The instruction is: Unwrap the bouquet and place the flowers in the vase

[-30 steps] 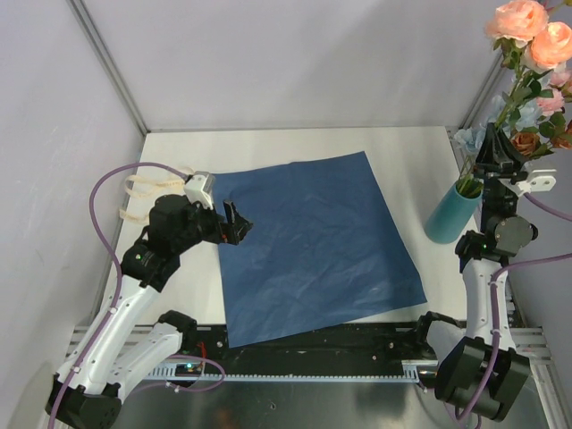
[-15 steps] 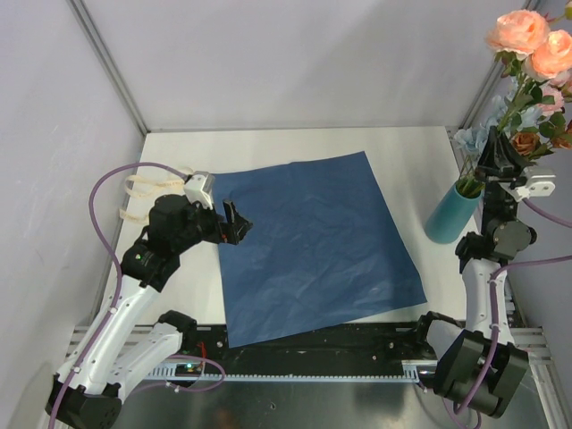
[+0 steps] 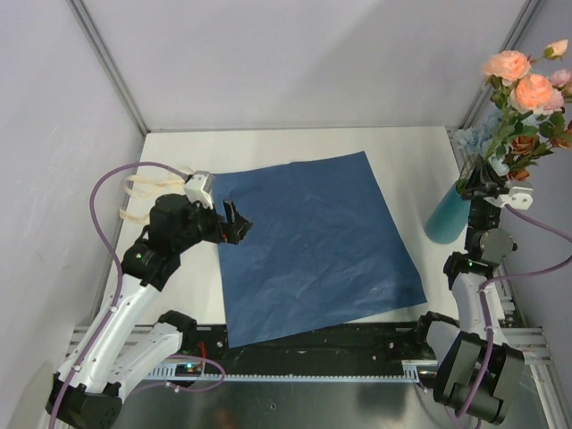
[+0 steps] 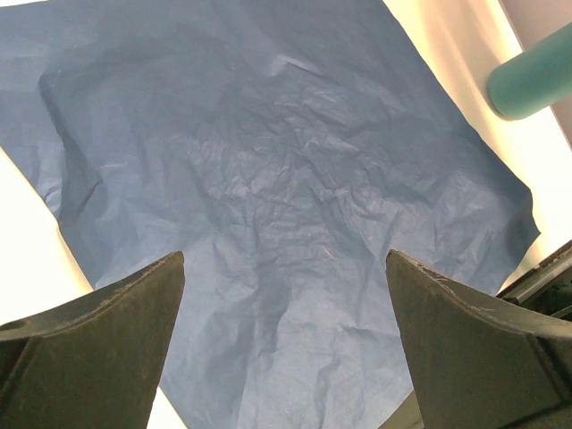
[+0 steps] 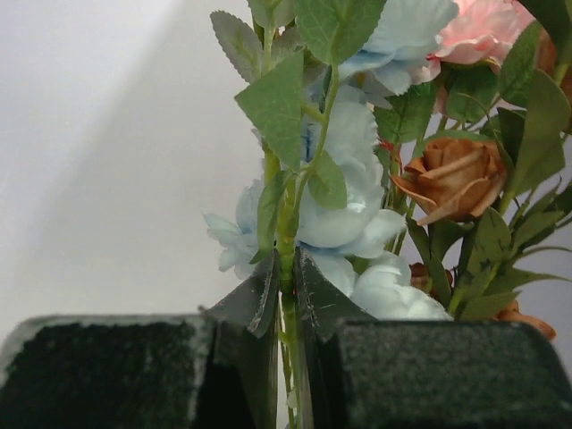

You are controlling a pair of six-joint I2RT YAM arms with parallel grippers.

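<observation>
White tabletop (image 3: 411,156), grey walls round it; you've got the blue paper (image 3: 313,241) spread flat and crinkled mid-table, cream ribbon (image 3: 143,192) lying off its left edge. Your left gripper (image 3: 234,223) hangs just over the paper's left side, jaws wide apart, holding nothing. Far right, your right gripper (image 5: 284,279) is pinched tight on a green stem of the flowers (image 3: 523,98): peach & pink blooms on top, pale-blue and orange-brown ones lower, small green leaves. Stems run down to the mouth of the plain teal vase (image 3: 444,219), upright at the table's right edge; how deep they sit, can't tell
</observation>
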